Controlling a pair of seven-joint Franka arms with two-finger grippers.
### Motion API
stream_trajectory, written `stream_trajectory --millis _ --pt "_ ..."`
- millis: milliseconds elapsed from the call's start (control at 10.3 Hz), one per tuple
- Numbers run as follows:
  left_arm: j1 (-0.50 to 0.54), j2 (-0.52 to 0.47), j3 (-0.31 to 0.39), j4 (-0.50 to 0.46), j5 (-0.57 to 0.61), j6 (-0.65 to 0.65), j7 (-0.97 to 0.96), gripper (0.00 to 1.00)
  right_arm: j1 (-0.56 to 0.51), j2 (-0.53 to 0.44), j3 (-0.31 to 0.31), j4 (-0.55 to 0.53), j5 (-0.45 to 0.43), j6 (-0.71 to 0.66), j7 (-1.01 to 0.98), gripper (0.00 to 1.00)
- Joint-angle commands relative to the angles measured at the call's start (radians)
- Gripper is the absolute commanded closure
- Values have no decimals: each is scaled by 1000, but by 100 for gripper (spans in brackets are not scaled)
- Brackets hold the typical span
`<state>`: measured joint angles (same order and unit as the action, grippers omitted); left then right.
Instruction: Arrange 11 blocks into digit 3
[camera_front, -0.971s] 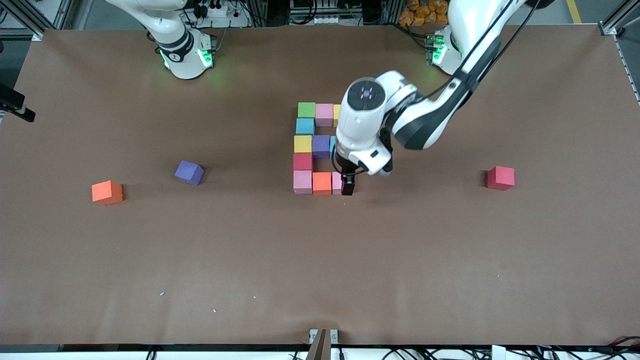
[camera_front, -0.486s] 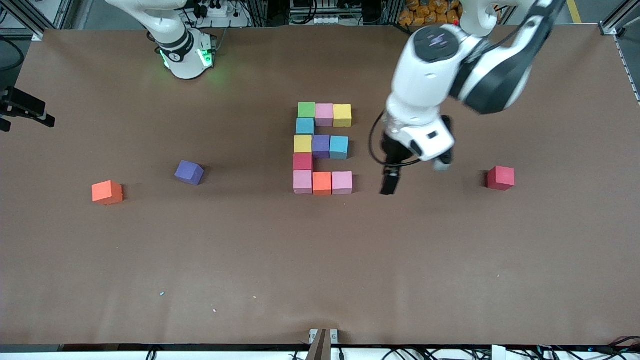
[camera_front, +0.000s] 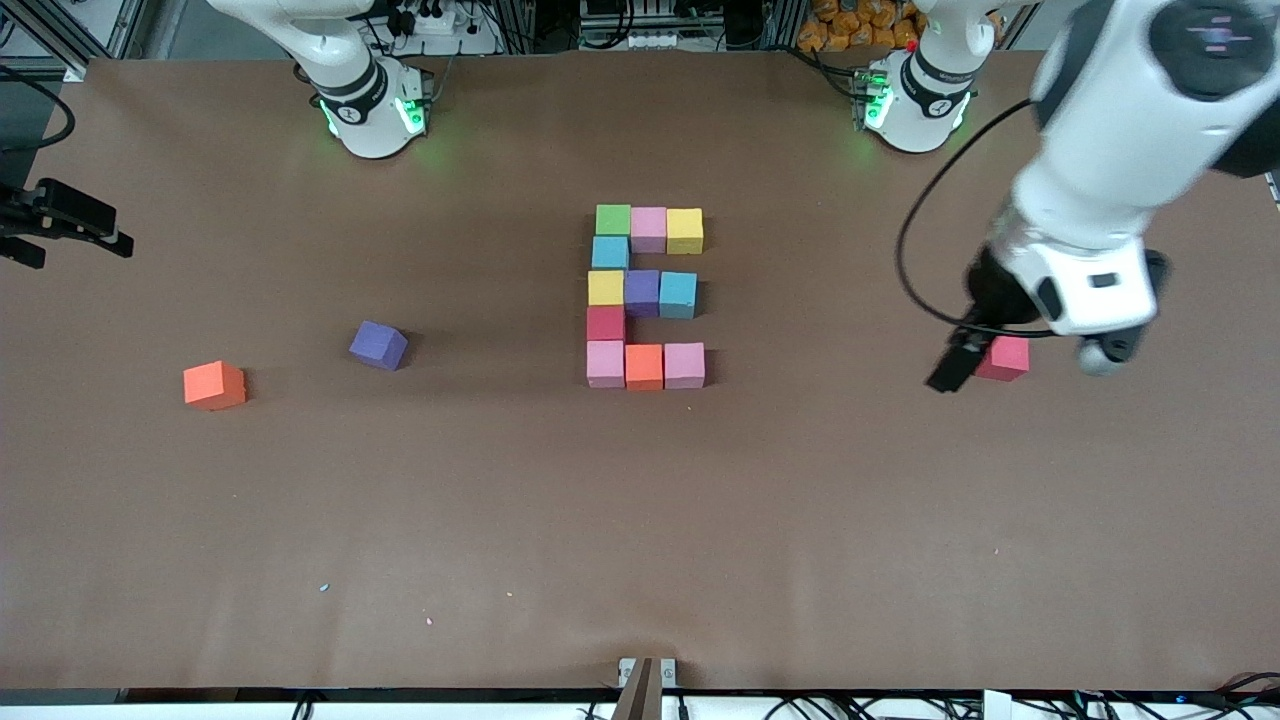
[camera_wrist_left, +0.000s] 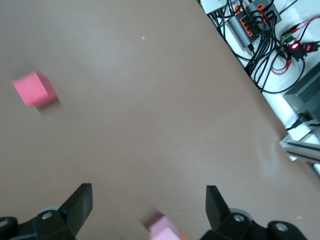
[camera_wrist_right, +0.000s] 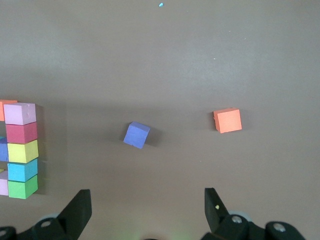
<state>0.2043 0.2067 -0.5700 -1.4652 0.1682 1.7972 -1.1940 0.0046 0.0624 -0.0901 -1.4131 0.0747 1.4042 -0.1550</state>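
The digit 3 (camera_front: 645, 296) lies mid-desk as eleven touching blocks: green, pink and yellow in the bar nearest the bases, a column of light blue, yellow, red and pink at the right arm's end, purple and light blue in the middle bar, orange and pink in the bar nearest the front camera. It sits well apart from both sets of fingers. The left gripper (camera_wrist_left: 149, 210) hangs over the desk toward the left arm's end, above a loose red block (camera_front: 1003, 357), fingers spread wide and empty. The left wrist view shows that block clear of the fingers. The right gripper (camera_wrist_right: 147, 212), barely visible in the front view, waits high, fingers wide and empty; its wrist view shows a loose purple block (camera_wrist_right: 136, 135) and a loose orange block (camera_wrist_right: 228, 120).
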Motion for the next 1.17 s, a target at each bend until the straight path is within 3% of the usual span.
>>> stream_trajectory --millis 0,194,680,874,1068 --pt "97 -59 -7 3 -67 -55 294 0 9 -4 -17 0 0 -5 12 0" --pt "153 -67 -4 3 -82 -79 507 0 6 -4 -16 2 4 -2 12 0" --pt "233 -69 -4 2 -85 -133 796 0 12 5 -17 2 4 12 12 0" --pt "233 -84 5 -1 -107 -144 813 0 14 7 -17 3 2 13 12 0" --pt "144 -150 126 -38 -153 -151 820 0 14 7 -17 3 2 12 12 0"
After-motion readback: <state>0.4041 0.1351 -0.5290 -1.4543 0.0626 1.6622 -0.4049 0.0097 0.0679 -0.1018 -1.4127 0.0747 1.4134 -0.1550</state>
